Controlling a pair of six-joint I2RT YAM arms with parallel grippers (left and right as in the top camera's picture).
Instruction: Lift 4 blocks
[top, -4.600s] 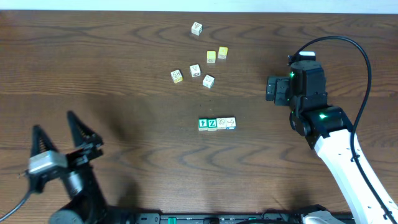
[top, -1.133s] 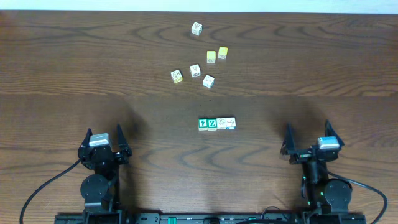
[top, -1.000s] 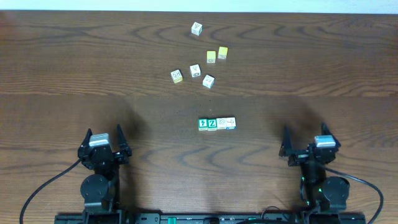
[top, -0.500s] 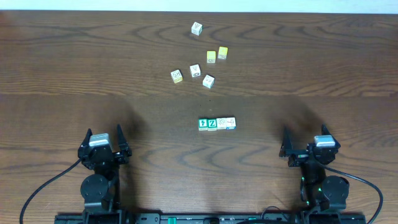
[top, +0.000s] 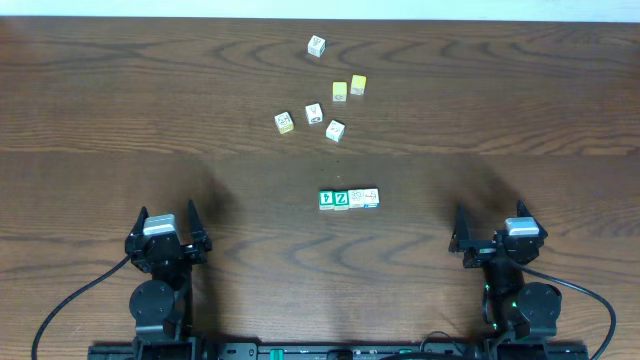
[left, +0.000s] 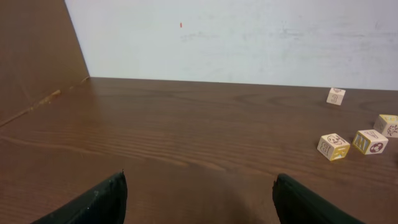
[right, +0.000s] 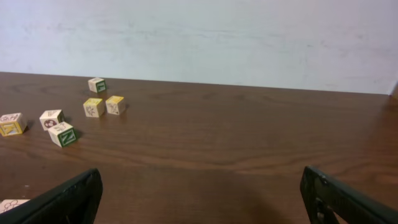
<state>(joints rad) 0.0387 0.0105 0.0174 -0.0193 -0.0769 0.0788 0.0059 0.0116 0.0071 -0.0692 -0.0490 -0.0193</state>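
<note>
Four small blocks lie touching in a row at the table's middle: a green one (top: 326, 200), a green Z (top: 341, 199), a white one with reddish print (top: 357, 197) and a white one with blue print (top: 371, 197). My left gripper (top: 167, 212) sits near the front edge, far left of the row, open and holding nothing (left: 199, 177). Far to the row's right, my right gripper (top: 490, 212) is likewise open with nothing in it (right: 202, 171). A pale cube edge (right: 7, 204) shows at the bottom left of the right wrist view.
Loose cubes lie scattered beyond the row: two yellow ones (top: 340, 91) (top: 358, 84), pale printed ones (top: 284, 122) (top: 314, 113) (top: 335, 130) and one far back (top: 316, 45). A white wall (left: 249, 37) backs the table.
Both arms have drawn back to the front edge from their earlier raised poses. In the last second the right gripper has stayed still. The blocks have not moved.
</note>
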